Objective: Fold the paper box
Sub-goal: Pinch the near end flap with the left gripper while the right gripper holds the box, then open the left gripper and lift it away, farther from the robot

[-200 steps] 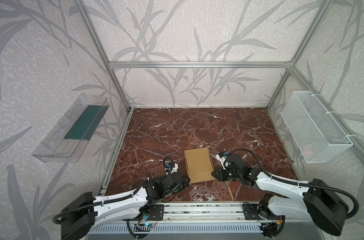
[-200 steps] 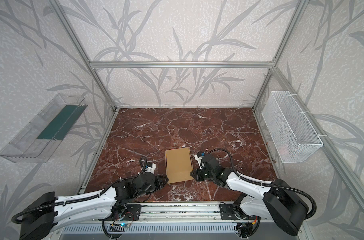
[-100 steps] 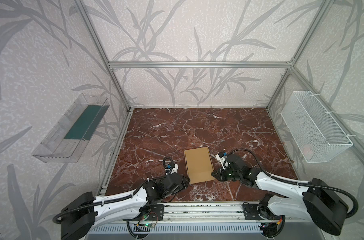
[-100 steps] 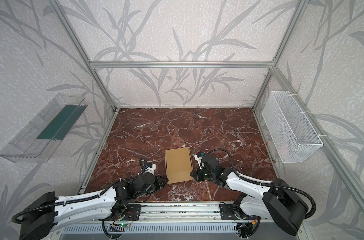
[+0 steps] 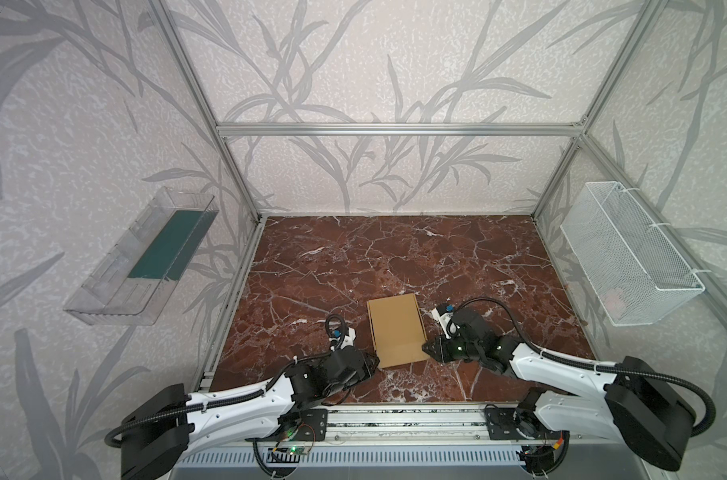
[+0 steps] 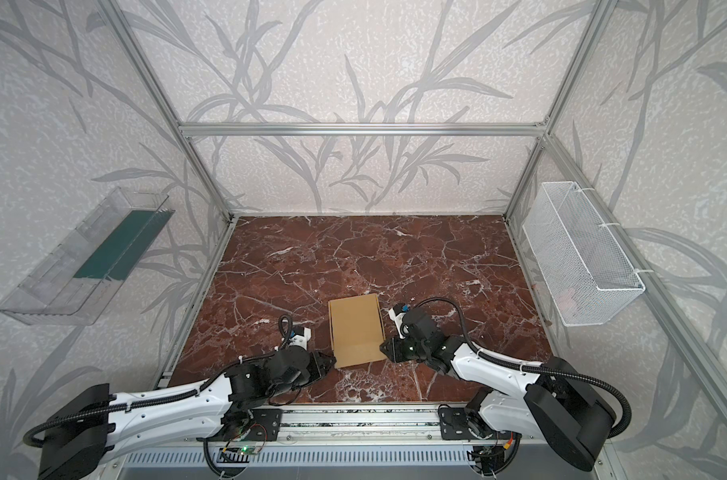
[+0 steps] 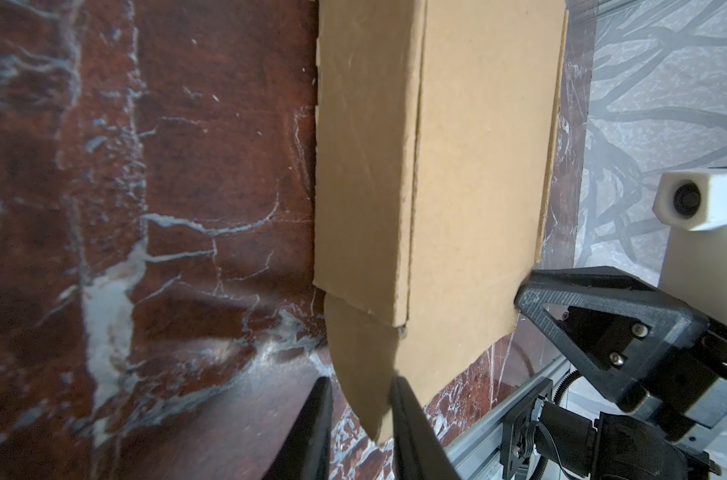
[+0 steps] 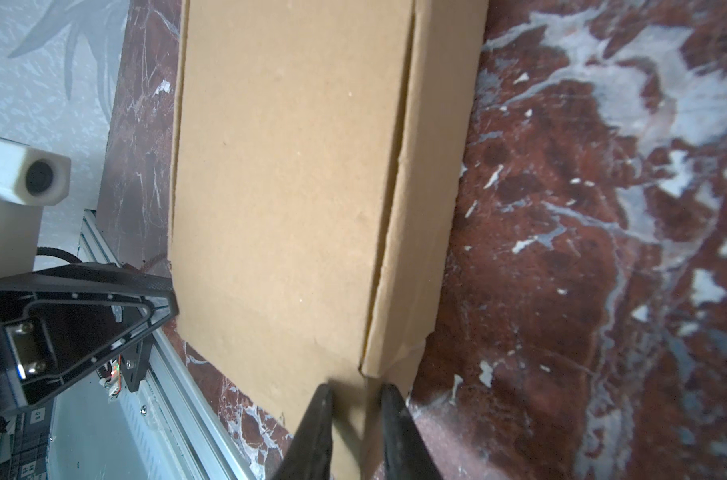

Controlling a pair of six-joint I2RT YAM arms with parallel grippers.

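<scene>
The cardboard box (image 5: pixel 397 330) lay shallow and closed on the marble table (image 5: pixel 353 257). It sat close to the front rail (image 5: pixel 395 417) and between your two arms, which put both of its near corners within easy reach. Your left gripper (image 7: pixel 361 415) sat at the near left corner, its jaws drawn in narrow around a rounded flap (image 7: pixel 355 353) that stuck out past the box's end. In the left wrist view the card filled almost all of the gap, so I read that as a pinch on the flap, not a loose straddle. Your right gripper (image 8: pixel 355 415) mirrored it at the near right corner, jaws closed on the card just past the end of the folded side. Taking both corners at once looked deliberate: with one side held, the box could not slide or twist on the smooth stone while the other flap was worked. The lid (image 8: pixel 291 166) sat down with a thin seam along each long side, so the body seemed formed. By my judgement, what remained was tucking those corner flaps in. A hard pull risked creasing a flap or dragging the box toward the rail.
</scene>
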